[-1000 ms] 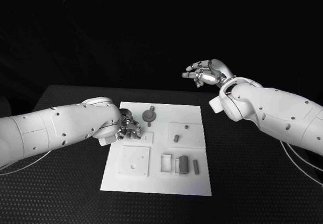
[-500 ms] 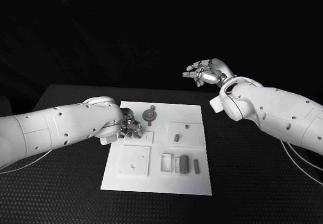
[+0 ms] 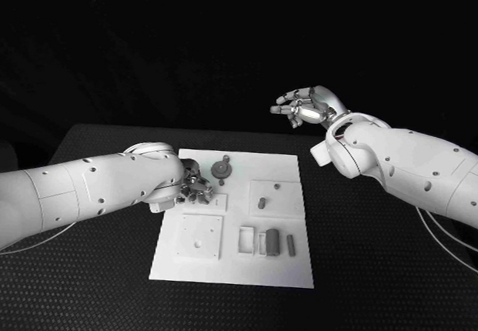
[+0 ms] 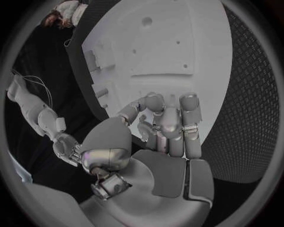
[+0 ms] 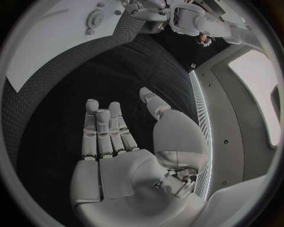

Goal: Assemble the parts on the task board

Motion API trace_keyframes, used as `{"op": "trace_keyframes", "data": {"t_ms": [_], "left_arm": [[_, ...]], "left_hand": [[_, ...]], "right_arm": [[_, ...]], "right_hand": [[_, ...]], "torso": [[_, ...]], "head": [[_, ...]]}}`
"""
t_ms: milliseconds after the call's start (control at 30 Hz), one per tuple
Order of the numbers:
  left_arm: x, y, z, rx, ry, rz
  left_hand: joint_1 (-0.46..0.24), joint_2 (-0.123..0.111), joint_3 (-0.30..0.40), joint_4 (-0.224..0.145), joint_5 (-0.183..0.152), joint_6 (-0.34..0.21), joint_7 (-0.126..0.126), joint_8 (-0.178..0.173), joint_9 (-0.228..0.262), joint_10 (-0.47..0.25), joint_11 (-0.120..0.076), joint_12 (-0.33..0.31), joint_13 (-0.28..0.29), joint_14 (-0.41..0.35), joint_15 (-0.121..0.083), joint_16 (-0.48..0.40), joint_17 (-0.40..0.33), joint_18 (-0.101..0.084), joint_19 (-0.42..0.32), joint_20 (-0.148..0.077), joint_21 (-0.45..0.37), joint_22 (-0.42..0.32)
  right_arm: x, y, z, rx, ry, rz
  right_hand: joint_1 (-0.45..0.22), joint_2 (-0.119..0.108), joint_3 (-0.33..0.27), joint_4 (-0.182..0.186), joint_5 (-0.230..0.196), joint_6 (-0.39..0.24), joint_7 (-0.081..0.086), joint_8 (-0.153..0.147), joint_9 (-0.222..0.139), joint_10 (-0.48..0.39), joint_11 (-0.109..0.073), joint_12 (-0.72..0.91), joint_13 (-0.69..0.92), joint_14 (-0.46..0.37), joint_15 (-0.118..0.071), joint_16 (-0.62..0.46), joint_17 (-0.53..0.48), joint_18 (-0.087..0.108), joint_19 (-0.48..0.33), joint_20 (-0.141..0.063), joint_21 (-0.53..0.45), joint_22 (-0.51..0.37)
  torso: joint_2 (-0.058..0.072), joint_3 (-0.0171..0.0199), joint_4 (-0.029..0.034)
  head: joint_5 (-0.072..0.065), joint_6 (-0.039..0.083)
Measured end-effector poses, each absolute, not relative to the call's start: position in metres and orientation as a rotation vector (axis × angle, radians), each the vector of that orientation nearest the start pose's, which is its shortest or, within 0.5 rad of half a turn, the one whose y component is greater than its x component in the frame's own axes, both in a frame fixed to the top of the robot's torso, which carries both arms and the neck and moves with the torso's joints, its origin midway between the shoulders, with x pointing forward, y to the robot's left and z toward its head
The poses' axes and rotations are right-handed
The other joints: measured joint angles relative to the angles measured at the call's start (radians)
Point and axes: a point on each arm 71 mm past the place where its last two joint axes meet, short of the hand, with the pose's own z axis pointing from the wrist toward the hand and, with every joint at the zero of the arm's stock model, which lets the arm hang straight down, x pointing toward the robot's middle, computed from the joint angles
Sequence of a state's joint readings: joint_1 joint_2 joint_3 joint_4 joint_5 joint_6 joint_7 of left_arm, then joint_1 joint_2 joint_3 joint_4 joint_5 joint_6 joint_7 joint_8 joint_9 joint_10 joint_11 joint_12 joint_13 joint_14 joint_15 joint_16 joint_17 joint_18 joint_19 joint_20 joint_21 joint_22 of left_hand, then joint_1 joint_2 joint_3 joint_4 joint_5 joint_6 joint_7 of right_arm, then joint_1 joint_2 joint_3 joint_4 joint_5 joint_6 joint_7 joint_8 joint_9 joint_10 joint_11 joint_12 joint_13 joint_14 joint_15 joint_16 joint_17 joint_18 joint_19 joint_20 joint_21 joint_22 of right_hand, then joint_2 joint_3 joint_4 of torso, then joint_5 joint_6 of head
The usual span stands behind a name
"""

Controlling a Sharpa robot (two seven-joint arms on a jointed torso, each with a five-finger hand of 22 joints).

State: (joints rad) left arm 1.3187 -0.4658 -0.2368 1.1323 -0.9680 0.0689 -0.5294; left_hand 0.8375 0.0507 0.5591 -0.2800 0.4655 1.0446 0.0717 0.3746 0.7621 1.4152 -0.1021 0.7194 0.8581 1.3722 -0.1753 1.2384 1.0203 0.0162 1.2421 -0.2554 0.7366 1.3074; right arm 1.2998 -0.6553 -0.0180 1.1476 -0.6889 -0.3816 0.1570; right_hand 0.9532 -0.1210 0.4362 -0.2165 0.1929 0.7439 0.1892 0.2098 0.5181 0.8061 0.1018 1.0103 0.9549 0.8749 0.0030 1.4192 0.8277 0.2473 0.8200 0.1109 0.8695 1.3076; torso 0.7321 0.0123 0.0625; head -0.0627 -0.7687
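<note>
Task board [image 3: 231, 267] mid-table [image 3: 384, 300]; left robot hand [image 3: 196, 187] over its left edge.

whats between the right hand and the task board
Nothing lies between them. In the head view the right hand hangs raised beyond the far edge of the task board, holding nothing; the stretch between is bare black table.

— What colour is the flat rectangular task board [image 3: 231, 267]?
— White, with small grey parts [image 3: 265, 242] on it, and a darker grey round part [image 3: 222, 169] at its far end.
— And the table [image 3: 384, 300] under it?
— Black, with a fine woven dimpled pattern.
— The arms?
— Glossy white shells dotted with small dark spots. The left hand [image 3: 196, 187] and right hand [image 3: 301, 105] are silver metal.
</note>
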Motion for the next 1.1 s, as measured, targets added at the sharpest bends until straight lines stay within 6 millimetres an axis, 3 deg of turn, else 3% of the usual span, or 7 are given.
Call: {"op": "trace_keyframes", "data": {"t_ms": [167,1100], "left_arm": [[0.537,0.143,-0.244,-0.176,2.312,-0.276],[0.535,0.133,-0.240,-0.039,2.285,-0.216]], "left_hand": [[0.000,0.000,0.000,0.000,0.014,0.001,0.000,0.000,0.020,0.003,-0.003,0.007,0.001,0.000,0.000,0.008,-0.006,0.000,0.000,0.000,0.004,0.000],[0.000,0.000,0.003,0.003,0.022,0.002,0.000,0.006,0.057,0.005,-0.001,0.015,0.002,0.000,0.000,0.024,-0.016,0.000,0.004,0.003,0.008,0.001]], "right_arm": [[0.571,-0.224,-0.139,0.518,1.477,0.990],[0.571,-0.224,-0.139,0.518,1.482,0.992]], "right_hand": [[0.000,0.000,0.000,0.000,0.000,0.000,0.000,0.000,0.000,-0.002,0.002,0.004,-0.002,0.000,0.000,0.000,0.000,0.000,0.000,0.000,0.000,0.000],[0.000,0.000,0.000,0.000,0.000,-0.002,-0.002,0.000,-0.002,-0.004,0.004,0.004,-0.004,-0.001,0.002,0.000,-0.002,0.000,0.000,0.000,0.000,0.000]], "torso": [[0.000,0.0001,0.0000],[0.000,-0.0002,0.0001]], "head": [[0.000,-0.001],[-0.004,-0.005]]}}
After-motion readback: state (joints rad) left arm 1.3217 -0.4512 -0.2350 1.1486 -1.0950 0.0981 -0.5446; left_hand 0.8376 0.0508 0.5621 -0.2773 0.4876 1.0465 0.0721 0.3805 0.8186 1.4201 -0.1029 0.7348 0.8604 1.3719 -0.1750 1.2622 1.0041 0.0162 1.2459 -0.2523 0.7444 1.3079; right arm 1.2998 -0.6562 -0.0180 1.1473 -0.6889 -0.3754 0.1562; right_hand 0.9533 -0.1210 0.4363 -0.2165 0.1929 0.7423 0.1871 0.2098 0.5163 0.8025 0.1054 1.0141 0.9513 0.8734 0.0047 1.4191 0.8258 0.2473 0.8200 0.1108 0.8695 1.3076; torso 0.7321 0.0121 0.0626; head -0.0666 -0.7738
